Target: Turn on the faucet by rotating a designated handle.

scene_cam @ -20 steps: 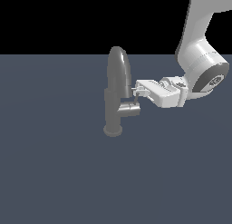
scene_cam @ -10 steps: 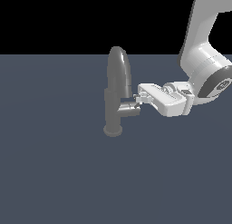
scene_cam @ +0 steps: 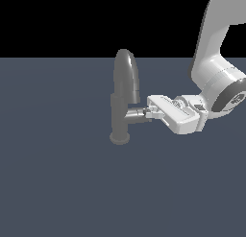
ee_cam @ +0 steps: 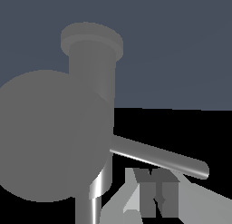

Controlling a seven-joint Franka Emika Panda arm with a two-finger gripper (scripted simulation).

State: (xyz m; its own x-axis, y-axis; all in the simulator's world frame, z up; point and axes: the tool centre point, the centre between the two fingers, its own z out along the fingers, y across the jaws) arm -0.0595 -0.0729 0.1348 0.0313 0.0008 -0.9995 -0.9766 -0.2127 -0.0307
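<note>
The floor (scene_cam: 57, 183) is the largest thing, bare all round the faucet, with wide room at 6, 9 and 7 o'clock in the exterior view. The arm (scene_cam: 216, 73) enters from 1 o'clock and reaches level toward 9.

The faucet (scene_cam: 126, 87) stands upright near the middle, its long axis running 12 to 6, its side stub pointing to 3 o'clock.

The gripper (scene_cam: 150, 113) sits at the stub's end. Whether its fingers (ee_cam: 156, 191) have closed on anything cannot be told.

In the wrist view the handle (ee_cam: 158, 157) is a thin rod jutting from the stub, just beside the fingers.
</note>
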